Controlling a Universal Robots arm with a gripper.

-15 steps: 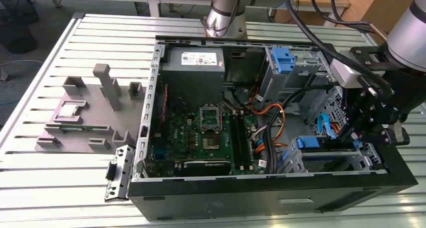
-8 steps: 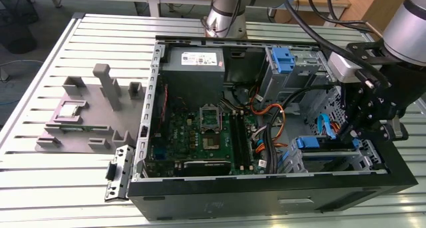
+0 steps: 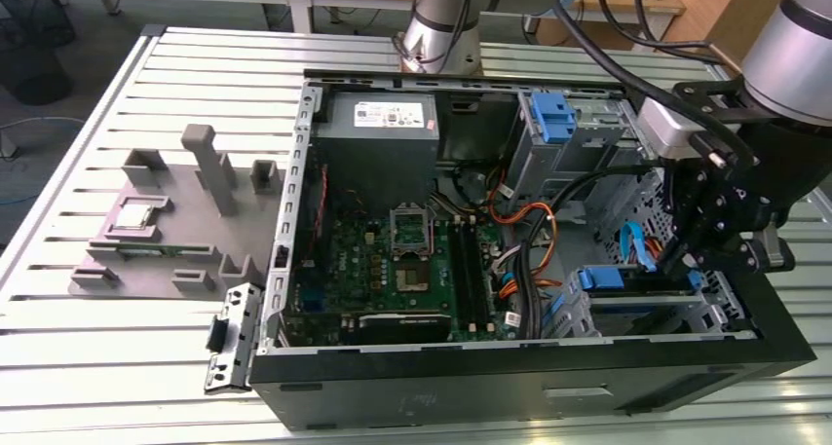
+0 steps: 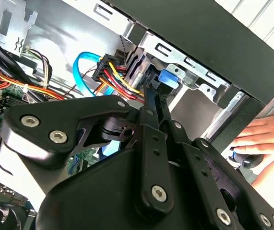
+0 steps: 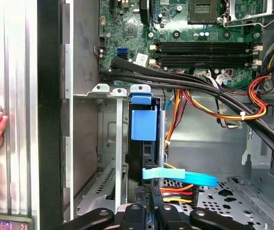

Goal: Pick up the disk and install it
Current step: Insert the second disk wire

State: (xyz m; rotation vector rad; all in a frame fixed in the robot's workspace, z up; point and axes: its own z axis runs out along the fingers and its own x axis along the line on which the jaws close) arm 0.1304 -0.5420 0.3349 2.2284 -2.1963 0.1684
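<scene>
You have the disk [image 5: 143, 123] standing on edge in the metal drive cage [image 5: 109, 143], in the corner of the computer case [image 3: 520, 391] that lies nearest the camera on the exterior view's right. Its blue carrier frame shows at the cage mouth in both wrist views, just beside the cage's bent metal tabs. The gripper [image 5: 152, 207] reaches down into that corner from above, jaws drawn in narrow across the disk's thin edge, so it reads as pressing on the disk rather than hovering. How deep the disk sits in its slot is hidden by the cage wall. Judgement on handling: the disk is rigid and fairly dense for its size, with smooth metal faces that could slip. The plastic carrier will flex, and its tabs look like the weak part. Hold on the flat metal sides near the middle of the edge, not on the blue tabs, and keep it square to the rails, since a tilted disk would likely bind. The blue ribbon cable [image 5: 189, 177] and the red, yellow and orange power wires [image 5: 176, 188] run just beside the gripper and could snag. The arm comes in over the case's right-hand wall, wrist turned straight down. A person's hand [image 4: 264, 133] rests outside the case wall, near the same corner.
</scene>
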